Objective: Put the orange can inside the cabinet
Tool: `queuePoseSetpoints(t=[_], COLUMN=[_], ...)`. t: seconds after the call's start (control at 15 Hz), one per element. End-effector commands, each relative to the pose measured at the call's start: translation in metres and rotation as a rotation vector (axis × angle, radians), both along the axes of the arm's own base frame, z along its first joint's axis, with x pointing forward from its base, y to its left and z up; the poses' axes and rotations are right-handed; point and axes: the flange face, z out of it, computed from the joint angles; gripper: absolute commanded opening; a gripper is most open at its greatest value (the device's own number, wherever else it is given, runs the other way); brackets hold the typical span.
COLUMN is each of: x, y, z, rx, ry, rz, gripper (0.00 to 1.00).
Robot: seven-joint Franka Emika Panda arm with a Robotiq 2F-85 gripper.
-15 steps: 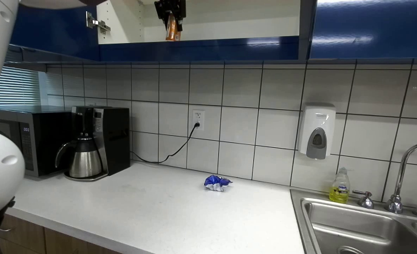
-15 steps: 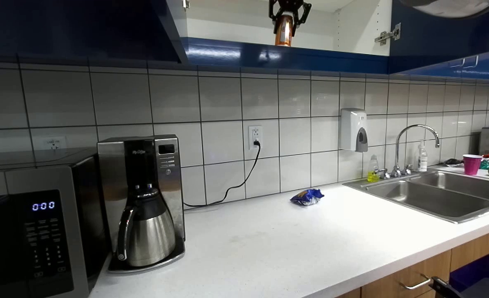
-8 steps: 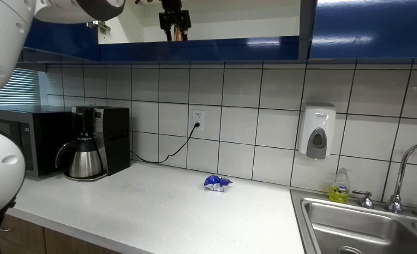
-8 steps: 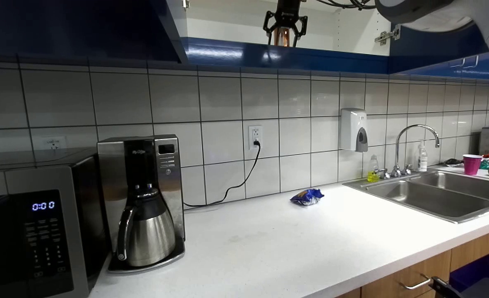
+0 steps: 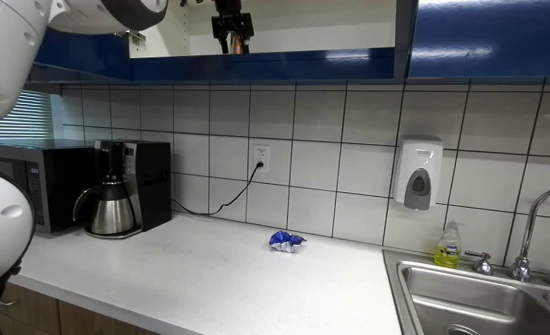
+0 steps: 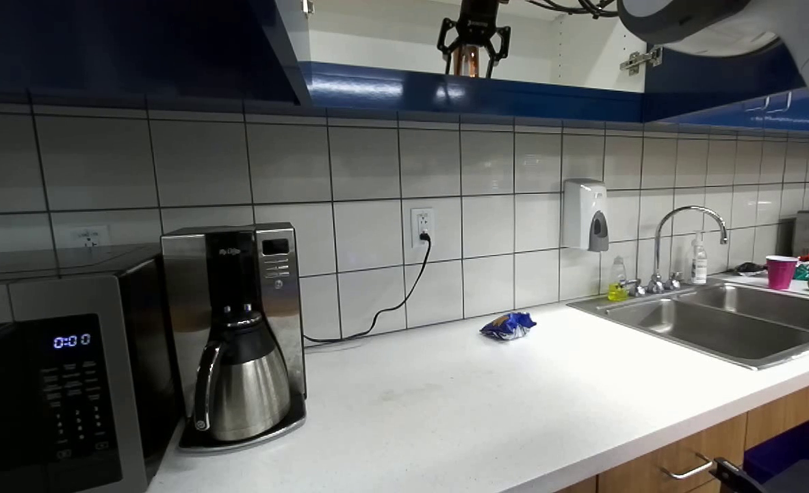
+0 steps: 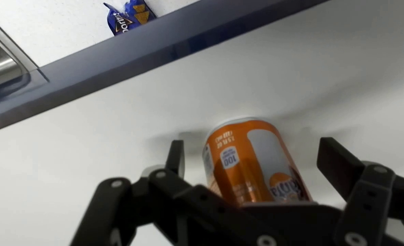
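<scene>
One hand has spread around one can.

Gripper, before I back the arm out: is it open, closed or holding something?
Gripper: open, jaws either side of the orange can with visible gaps, not holding it.

orange can partly hidden by pincer, microwave cut off

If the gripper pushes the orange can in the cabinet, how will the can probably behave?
The orange can may slip, since its sides look smooth and shiny. Its round body would probably roll if knocked over. What shows of it looks undented, so it is probably fairly stiff.
</scene>
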Motion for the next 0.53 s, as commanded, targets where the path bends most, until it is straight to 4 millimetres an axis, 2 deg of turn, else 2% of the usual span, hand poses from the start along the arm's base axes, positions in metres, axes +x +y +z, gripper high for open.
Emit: queuePoseSetpoints(t=[0.0,0.47], x=[-0.008,-0.008], y=[-0.014,-0.04], z=[0.004,-0.003], rx=[0.014,-0.001], ry=[0.016,0.041], rz=[0.018,0.028], gripper=[1.0,1.0])
